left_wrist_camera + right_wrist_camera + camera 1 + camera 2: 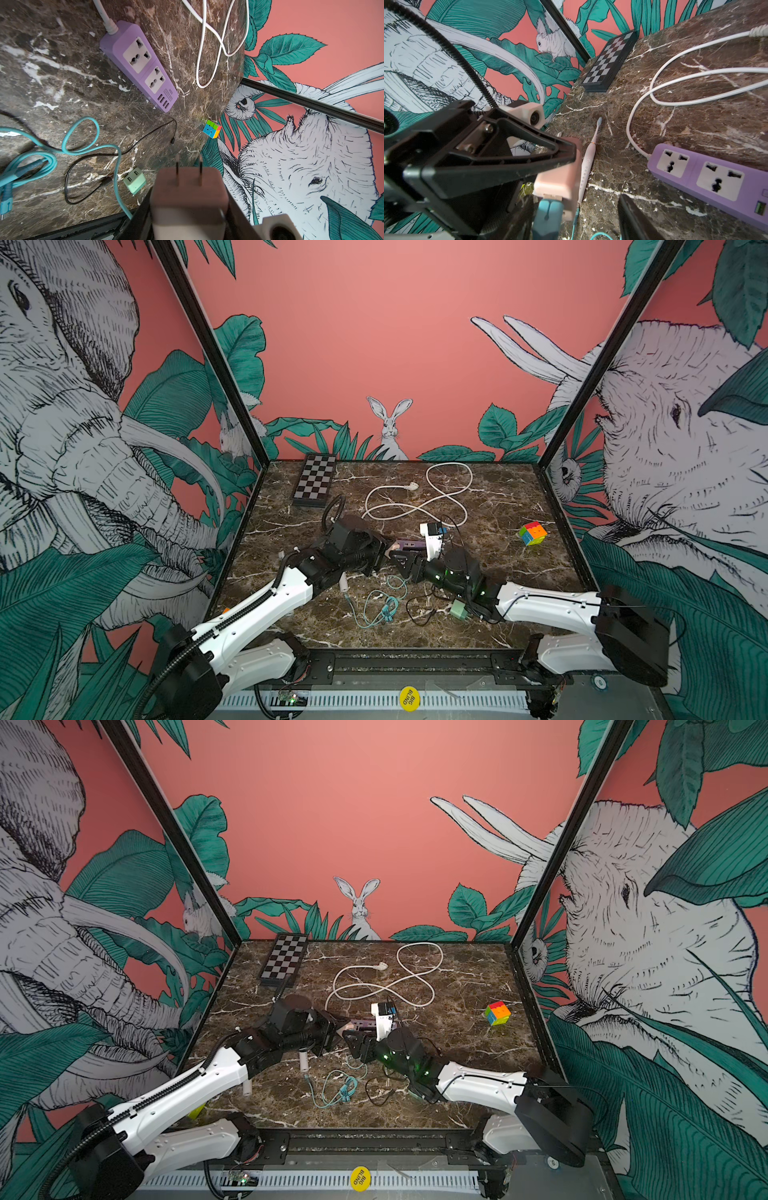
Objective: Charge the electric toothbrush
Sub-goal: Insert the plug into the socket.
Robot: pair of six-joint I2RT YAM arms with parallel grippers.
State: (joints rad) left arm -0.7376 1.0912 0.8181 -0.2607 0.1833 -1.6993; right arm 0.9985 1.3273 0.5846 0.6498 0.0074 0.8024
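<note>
Marbled worktop point(509, 489) in both top views: left pincer point(384, 552) and right pincer point(402, 563) meet tip to tip, hiding what they hold. The electric toothbrush point(344, 583) lies half under the left arm.

Left wrist view: the left pincer is clamped on a pink wall adapter point(188, 197), prongs bare, with the purple power strip point(141, 64) beyond.

Only the right wrist view shows the teal USB plug point(548, 209) at the adapter's port, between the right pincer's parted jaws, and the whole toothbrush lying flat.

Joining cable to adapter looks like the current step. Next, the prongs need lining up with a socket.

Reaches in with left arm point(266, 601) and right arm point(548, 605) to mid-table, wrists raised; clamps pink adapter point(187, 187) in left gripper point(188, 201), holds right gripper point(573, 204) jaws apart just beside.
</note>
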